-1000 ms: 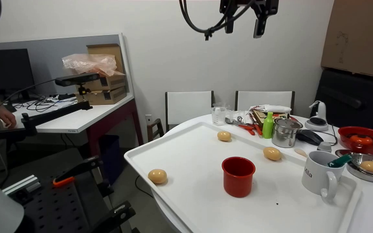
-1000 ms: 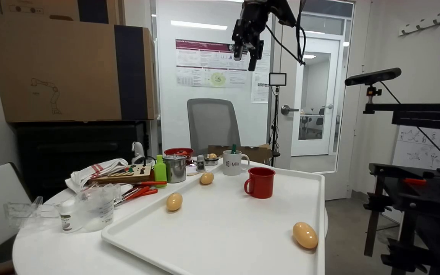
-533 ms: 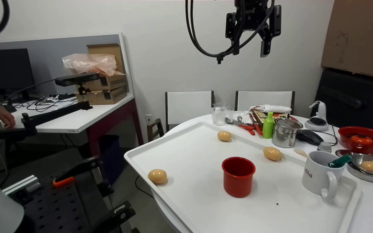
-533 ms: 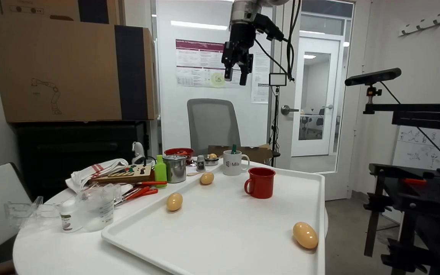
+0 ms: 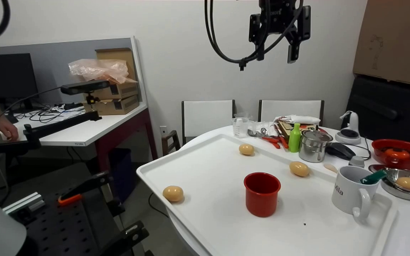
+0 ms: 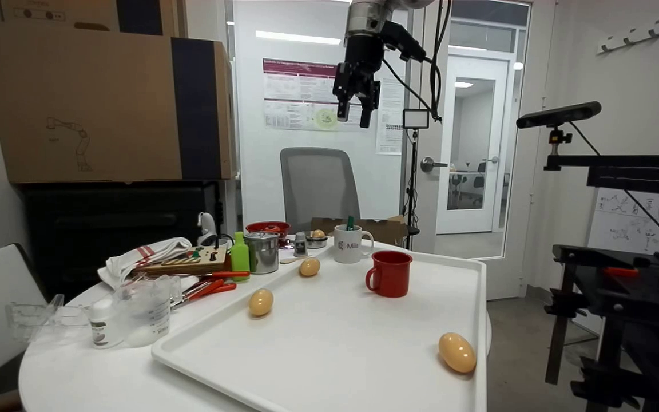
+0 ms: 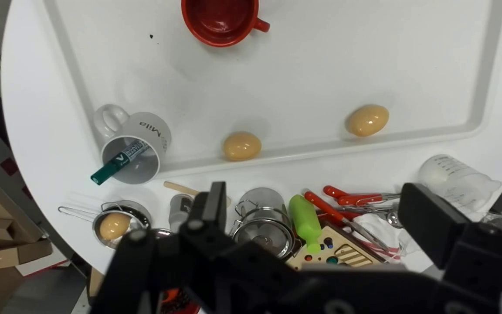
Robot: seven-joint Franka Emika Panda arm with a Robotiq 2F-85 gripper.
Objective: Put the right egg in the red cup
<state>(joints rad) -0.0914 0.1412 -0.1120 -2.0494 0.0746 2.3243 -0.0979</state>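
While nothing is grasped, an exterior view shows the white tray (image 5: 205, 177) across its lower right. Upper right, well above, hangs the gripper (image 5: 276, 58), fingers spread. The red handled cup (image 5: 262, 204) stands lower centre. On the tray lie a left egg (image 5: 173, 193), a middle egg (image 5: 246, 149) and a right-hand egg (image 5: 299, 169) (likeliest target, though each view puts a different one rightmost). Approach seems in hand; next, descend astride that egg.

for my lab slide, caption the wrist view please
Wrist view: the open end effector over a table, with two eggs, a red cup and a mug on a white tray.
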